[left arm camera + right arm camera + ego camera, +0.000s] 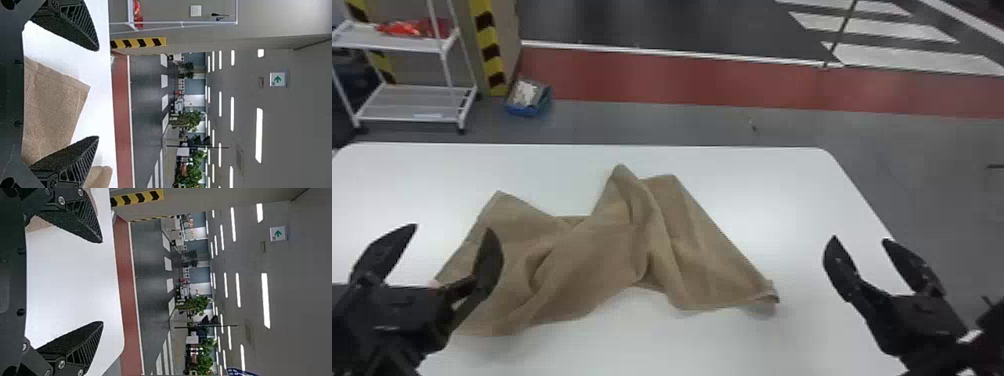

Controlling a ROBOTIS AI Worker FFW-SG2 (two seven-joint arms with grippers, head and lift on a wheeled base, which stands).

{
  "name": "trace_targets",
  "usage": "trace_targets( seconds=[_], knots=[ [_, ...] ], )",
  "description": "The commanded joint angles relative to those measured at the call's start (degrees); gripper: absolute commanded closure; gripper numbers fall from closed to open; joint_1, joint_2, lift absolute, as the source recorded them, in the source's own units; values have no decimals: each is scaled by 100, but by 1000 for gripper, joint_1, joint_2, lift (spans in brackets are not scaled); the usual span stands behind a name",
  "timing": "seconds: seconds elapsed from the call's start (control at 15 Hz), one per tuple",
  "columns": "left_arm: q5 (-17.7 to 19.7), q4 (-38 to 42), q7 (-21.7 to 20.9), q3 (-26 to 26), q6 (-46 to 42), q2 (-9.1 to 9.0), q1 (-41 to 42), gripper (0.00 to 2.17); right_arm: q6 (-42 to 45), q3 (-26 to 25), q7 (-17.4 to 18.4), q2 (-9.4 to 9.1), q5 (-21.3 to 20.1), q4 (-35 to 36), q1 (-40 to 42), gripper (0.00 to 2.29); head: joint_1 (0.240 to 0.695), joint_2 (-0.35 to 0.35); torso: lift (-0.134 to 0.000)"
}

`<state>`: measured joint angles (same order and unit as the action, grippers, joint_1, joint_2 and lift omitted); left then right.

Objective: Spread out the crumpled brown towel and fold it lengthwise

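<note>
The towel (617, 250) lies rumpled on the table (782, 200), its folds hiding parts of it. The left claw (452, 228), fingers apart, blocks some of its left side; the right claw (859, 239), also spread, is right of it. Both wrist views show plants (190, 120) and a sign (277, 80).

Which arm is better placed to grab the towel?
Left, probably: the open left gripper is close by the brown towel's left end, while the right gripper, also open, is farther out past its right corner.

white table (782, 190) — rounded corners | white rack (407, 45) — far left | red floor band (682, 85) | lit ceiling strips (258, 135)
</note>
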<state>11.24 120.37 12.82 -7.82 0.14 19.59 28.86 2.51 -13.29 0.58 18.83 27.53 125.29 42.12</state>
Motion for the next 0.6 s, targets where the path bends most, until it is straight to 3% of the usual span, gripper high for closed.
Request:
trace_targets(
  seconds=[0.0,0.33,0.53],
  knots=[
    [1,-84,-8,9,0,-8,-12,83,16,37,-14,-3,-2,-75,-28,174,695,-169,-128],
    [19,-259,-26,97,18,-17,-30,83,-300,81,-14,-3,-63,-260,-169,174,695,-159,-128],
    [54,-251,-61,299,791,-96,-39,83,-300,107,-14,-3,-116,-277,-178,174,695,-149,-128]
  ],
)
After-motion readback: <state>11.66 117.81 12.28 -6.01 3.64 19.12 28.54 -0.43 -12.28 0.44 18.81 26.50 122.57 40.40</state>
